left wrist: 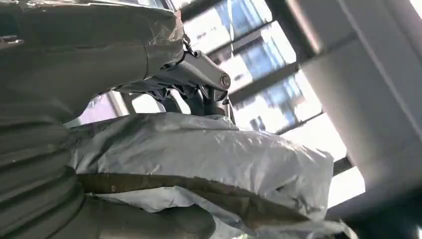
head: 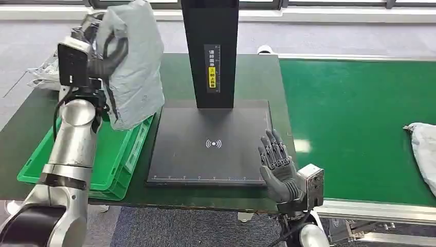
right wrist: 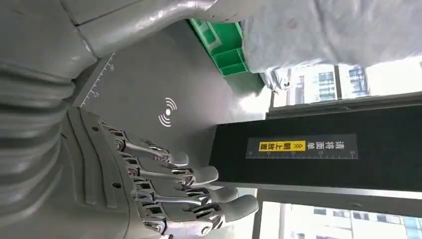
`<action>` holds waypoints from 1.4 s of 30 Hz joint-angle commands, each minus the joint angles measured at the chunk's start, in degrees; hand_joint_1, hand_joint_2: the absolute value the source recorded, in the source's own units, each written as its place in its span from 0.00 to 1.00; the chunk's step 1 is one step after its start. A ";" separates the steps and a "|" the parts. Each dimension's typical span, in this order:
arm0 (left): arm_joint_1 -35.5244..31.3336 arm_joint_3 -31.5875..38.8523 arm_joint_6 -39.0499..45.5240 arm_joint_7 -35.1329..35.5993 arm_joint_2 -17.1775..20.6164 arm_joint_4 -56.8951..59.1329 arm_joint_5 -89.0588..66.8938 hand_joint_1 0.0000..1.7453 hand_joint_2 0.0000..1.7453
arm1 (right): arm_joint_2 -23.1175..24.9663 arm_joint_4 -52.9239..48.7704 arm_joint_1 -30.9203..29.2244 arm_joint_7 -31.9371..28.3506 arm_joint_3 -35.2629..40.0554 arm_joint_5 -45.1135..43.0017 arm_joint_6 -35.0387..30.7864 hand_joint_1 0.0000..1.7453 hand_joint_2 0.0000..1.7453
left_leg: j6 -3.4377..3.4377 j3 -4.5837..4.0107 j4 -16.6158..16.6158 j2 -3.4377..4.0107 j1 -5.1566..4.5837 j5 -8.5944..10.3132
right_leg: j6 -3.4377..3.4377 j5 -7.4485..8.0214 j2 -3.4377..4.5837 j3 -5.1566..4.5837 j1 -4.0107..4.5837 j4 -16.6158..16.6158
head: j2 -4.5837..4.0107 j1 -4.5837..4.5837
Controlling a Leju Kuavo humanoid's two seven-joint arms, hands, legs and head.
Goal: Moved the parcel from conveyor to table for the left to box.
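My left hand [head: 105,54] grips the grey parcel [head: 131,67], lifted above the green box [head: 123,154]; only the drop remains. My right hand [head: 277,167] hangs empty, fingers apart.

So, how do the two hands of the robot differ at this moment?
The left hand grips a grey parcel, while the right hand holds nothing. The left hand is raised above the green crate; the right hand is low, at the edge of the black scanner pad. The left hand's fingers are curled around the parcel; the right hand's fingers are spread and extended. Both are dark hands on silver arms.
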 commanded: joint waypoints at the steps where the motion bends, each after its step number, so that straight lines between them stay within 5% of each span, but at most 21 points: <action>1: -11.10 9.35 8.01 -0.04 1.64 9.23 -3.74 1.00 1.00 | -1.55 2.09 -0.78 -0.46 -0.20 0.20 -0.43 0.00 1.00 | 0.02 0.00 0.05 0.12 0.08 -0.03 | -0.04 -0.01 -0.13 0.03 0.12 -0.01 | -0.02 0.00; 12: -17.59 12.11 22.24 2.37 7.12 19.48 -15.27 1.00 1.00 | -3.55 1.83 -0.08 0.09 0.54 -0.59 -1.95 0.00 1.00 | 0.02 0.12 -0.04 0.18 0.11 -0.03 | -0.05 -0.02 -0.10 0.14 0.14 -0.06 | -0.02 0.00; 23: -17.14 14.27 21.06 2.46 9.21 23.10 -13.98 1.00 1.00 | -3.40 0.29 1.57 0.10 -0.17 -0.40 -1.81 0.00 1.00 | 0.01 0.15 -0.04 0.14 0.16 -0.06 | -0.09 -0.08 -0.18 0.19 0.21 -0.09 | -0.02 0.00; 24: -17.12 14.04 20.46 2.80 9.20 23.61 -13.87 0.08 1.00 | -3.30 0.49 1.31 0.23 -0.16 -0.19 -1.77 0.00 1.00 | 0.01 0.10 -0.02 0.09 0.14 -0.05 | -0.08 -0.09 -0.17 0.15 0.18 -0.05 | -0.02 0.00; 25: -16.89 13.44 19.85 3.20 9.14 24.27 -14.10 0.00 1.00 | -3.18 0.55 1.19 0.40 -0.19 0.13 -1.71 0.00 1.00 | 0.02 0.15 -0.03 0.13 0.15 -0.06 | -0.08 -0.08 -0.20 0.20 0.20 -0.09 | -0.02 0.00; 42: -14.37 13.11 16.34 2.77 8.10 23.23 -11.41 0.00 1.00 | -2.97 0.23 1.93 0.54 -0.42 1.05 -1.49 0.00 1.00 | -0.01 0.13 -0.05 0.06 0.13 -0.04 | -0.09 -0.08 -0.20 0.18 0.17 -0.08 | 0.00 0.00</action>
